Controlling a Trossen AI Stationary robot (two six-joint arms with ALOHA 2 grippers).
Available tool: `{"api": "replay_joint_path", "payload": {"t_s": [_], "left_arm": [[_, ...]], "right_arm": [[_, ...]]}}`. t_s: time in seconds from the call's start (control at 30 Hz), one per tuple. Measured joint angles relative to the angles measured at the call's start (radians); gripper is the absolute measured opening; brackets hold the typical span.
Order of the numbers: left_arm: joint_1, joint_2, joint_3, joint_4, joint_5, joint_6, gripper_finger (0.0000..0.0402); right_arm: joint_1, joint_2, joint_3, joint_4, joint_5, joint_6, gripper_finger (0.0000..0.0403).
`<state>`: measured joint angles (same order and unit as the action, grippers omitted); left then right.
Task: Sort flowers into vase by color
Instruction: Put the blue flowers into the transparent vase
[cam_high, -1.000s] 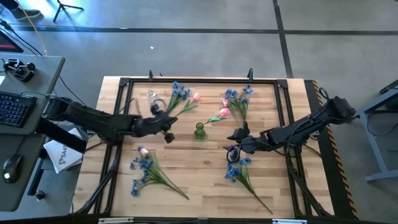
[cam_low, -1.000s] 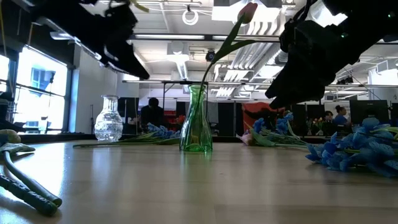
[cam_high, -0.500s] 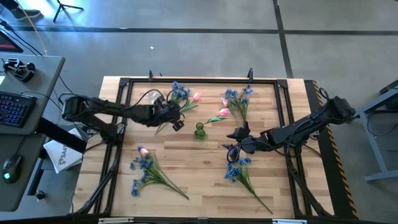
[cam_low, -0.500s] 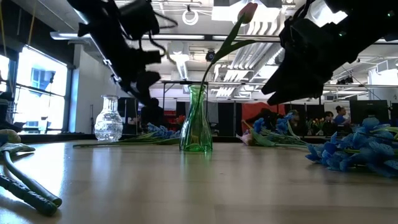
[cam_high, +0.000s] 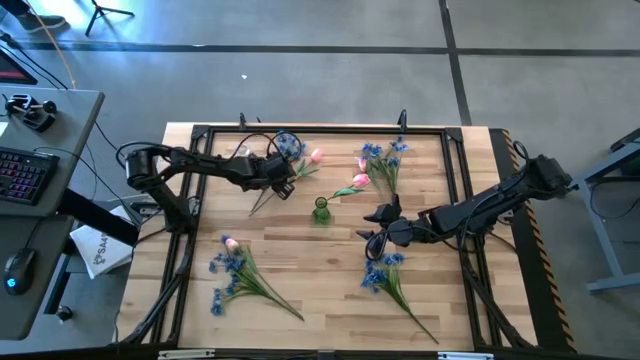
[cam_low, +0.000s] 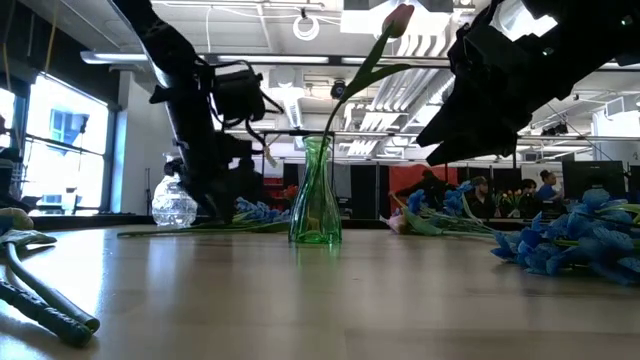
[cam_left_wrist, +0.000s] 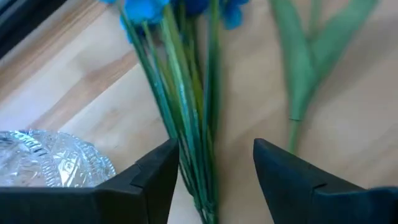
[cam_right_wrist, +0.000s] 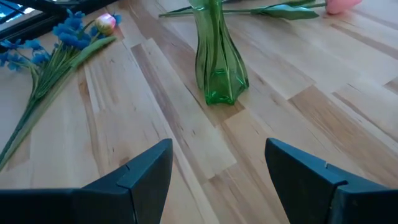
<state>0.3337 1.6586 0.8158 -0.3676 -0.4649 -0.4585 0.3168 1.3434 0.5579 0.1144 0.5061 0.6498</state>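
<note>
One pink tulip (cam_low: 397, 17) already stood in the green vase (cam_high: 321, 210); the clear vase (cam_left_wrist: 50, 158) held nothing. My left gripper (cam_left_wrist: 211, 171), fingers apart, straddled the blue spray's (cam_high: 287, 146) stems beside it. My right gripper (cam_high: 366, 236) waited open near the green vase, other flowers (cam_high: 232, 272) unsorted.

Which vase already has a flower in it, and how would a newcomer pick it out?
Start at the middle of the wooden table, between the two arms. There stands the slim green glass vase with one pink tulip rising from its neck. Unlike the squat clear cut-glass vase near the table's far left, by the left hand, it is tinted, narrow and holds a stem.
</note>
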Motion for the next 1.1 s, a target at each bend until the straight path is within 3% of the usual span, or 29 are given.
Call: {"api": "replay_joint_path", "payload": {"t_s": [0.5, 0.63, 0.97, 1.1], "left_arm": [[0.025, 0.069, 0.004, 0.005, 0.043, -0.03, 0.0192], [0.028, 0.069, 0.003, 0.008, 0.088, -0.03, 0.0157], [0.03, 0.067, 0.0, 0.055, 0.143, 0.013, 0.002], [0.03, 0.039, -0.004, 0.089, 0.17, 0.05, 0.0009]], "right_arm": [[0.0, 0.0, 0.0, 0.012, 0.001, 0.001, 0.0252], [0.0, 0.0, 0.0, 0.012, 0.001, 0.002, 0.0252], [0.0, 0.0, 0.0, 0.012, 0.019, -0.002, 0.0252], [0.0, 0.0, 0.0, 0.012, 0.032, -0.003, 0.0252]]}}
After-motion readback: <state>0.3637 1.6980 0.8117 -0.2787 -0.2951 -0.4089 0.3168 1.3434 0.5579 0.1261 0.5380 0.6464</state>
